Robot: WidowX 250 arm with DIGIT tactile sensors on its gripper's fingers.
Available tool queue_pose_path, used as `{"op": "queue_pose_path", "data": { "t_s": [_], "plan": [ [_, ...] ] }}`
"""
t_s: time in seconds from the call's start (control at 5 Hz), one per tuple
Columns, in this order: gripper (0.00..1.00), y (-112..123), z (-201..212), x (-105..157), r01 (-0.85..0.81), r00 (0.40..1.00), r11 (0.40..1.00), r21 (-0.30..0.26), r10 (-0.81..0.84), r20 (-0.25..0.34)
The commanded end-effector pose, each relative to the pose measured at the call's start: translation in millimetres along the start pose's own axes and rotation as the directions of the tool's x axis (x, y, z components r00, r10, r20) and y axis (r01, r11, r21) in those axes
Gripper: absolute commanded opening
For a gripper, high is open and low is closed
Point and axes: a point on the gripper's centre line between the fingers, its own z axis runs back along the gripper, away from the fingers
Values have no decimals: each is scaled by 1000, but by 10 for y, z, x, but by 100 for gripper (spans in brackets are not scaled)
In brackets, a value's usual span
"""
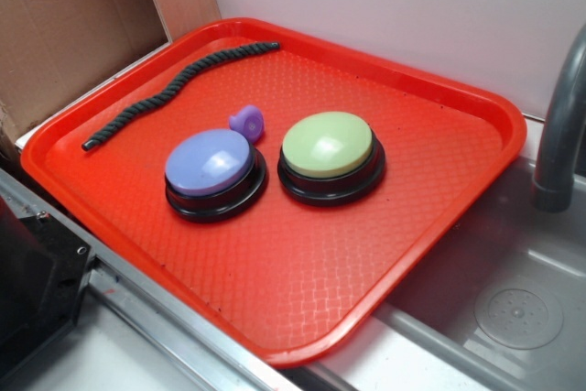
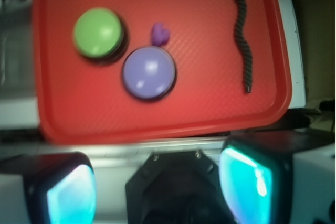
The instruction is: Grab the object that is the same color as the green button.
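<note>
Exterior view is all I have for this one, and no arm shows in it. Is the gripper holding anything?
Observer: No. The wrist view shows the gripper open, with nothing between its fingers.
Operator: Is it lined up with the rope?
Observer: No. The rope lies toward the upper right of the wrist picture, and the fingers frame the tray edge at the bottom.
Operator: The purple piece is a blob to me.
Observer: From above, the purple piece looks heart-shaped.
</note>
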Motion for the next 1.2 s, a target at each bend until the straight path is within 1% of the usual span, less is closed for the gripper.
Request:
{"op": "queue_pose_path", "data": {
  "t_s": [0.0,0.2,0.4,0.6,0.8,1.0],
  "plan": [
    [100,397,-579,368,-101,994,993,54,98,56],
    [100,698,-983,619,-202,977,977,67,196,79],
    [100,873,-1221,701,-284,957,954,90,277,90],
    [100,1049,-1435,840,-341,938,933,111,329,112],
    [100,1143,-1624,955,-386,922,911,143,376,92],
    [100,1207,-1771,1020,-427,903,891,156,413,118]
  ]
}}
